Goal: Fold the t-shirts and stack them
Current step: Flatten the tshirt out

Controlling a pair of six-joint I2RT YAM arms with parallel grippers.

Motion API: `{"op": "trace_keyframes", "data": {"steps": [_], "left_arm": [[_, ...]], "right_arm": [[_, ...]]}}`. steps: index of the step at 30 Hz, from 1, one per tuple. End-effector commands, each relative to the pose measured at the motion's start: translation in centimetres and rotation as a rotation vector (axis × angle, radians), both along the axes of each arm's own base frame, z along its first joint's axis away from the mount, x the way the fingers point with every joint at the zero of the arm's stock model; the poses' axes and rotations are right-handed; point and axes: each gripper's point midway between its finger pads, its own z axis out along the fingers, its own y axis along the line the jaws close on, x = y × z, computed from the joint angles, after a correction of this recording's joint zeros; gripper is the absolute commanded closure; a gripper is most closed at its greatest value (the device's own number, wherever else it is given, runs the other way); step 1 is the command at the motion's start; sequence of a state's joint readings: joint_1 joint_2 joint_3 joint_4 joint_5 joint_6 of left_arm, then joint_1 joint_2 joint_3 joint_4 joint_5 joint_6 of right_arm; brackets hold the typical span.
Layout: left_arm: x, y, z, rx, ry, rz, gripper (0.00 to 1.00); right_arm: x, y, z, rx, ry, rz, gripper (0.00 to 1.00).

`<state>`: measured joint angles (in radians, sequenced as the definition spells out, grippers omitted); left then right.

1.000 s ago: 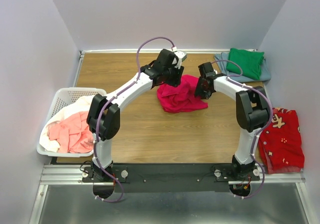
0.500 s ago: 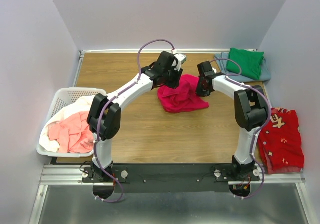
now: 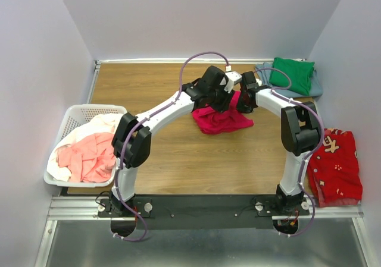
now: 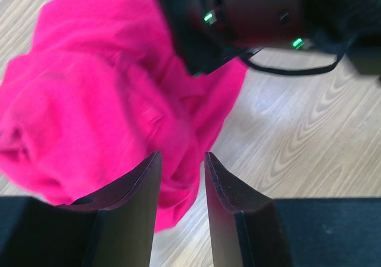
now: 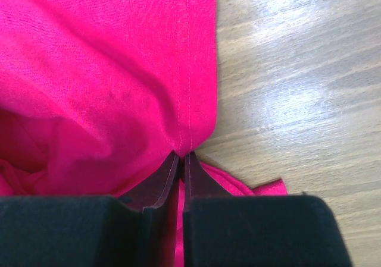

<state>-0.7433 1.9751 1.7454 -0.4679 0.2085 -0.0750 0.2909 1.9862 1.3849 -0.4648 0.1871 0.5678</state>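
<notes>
Crimson-pink t-shirt [image 3: 221, 119] lies crumpled on the wooden table [image 3: 155, 154], right of centre and towards the far side, between the two wrists.

Right gripper [image 3: 243, 100] at the shirt's far right edge. Right wrist view: right gripper [image 5: 181, 157] clenched, fingertips pressed together on a folded hem of the crimson-pink t-shirt [image 5: 101, 59]. The cloth fans out from the pinch across the upper left of that view, with bare wood to the right. A small tab of the same cloth pokes out just beside the right finger.

Left gripper [image 3: 223, 100] raised well above the middle of the shirt, close to the right one. Left wrist view: left gripper [image 4: 181, 160] has its fingers parted by a narrow gap. The crimson-pink t-shirt [image 4: 89, 100] bunches to the left of and beyond the tips, and a strip of it shows in the gap. The pads do not touch it.

Green t-shirt [image 3: 292, 75] sits folded on a grey-blue t-shirt [image 3: 317, 87] in the far right corner. White lattice basket [image 3: 74, 113] at the left edge holds a salmon-pink t-shirt [image 3: 89, 157] and a white t-shirt [image 3: 71, 137], both heaped. Red patterned cloth [image 3: 336, 166] lies by the right wall, well apart from the grippers.
</notes>
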Motion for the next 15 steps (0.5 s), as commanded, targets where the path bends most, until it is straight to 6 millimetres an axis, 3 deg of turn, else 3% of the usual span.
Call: {"op": "trace_keyframes", "data": {"steps": [1,3,10,15], "left_arm": [[0.7,-1.2,-0.9,0.009,0.007,-0.026,0.56],[1.3,-1.5,-1.9,0.023,0.015,-0.001,0.56],[3.9,-2.1,-2.7,0.022,-0.025,0.085,0.55],[4.5,-2.2,-4.3,0.047,-0.009,0.101,0.55]], "right_arm": [[0.5,0.1,0.7,0.01,-0.011,-0.005,0.85],[0.4,0.4,0.7,0.022,-0.005,0.003,0.85],[-0.3,0.8,0.6,0.047,0.009,0.022,0.85],[-0.4,0.8,0.8,0.048,0.005,0.029,0.85]]}}
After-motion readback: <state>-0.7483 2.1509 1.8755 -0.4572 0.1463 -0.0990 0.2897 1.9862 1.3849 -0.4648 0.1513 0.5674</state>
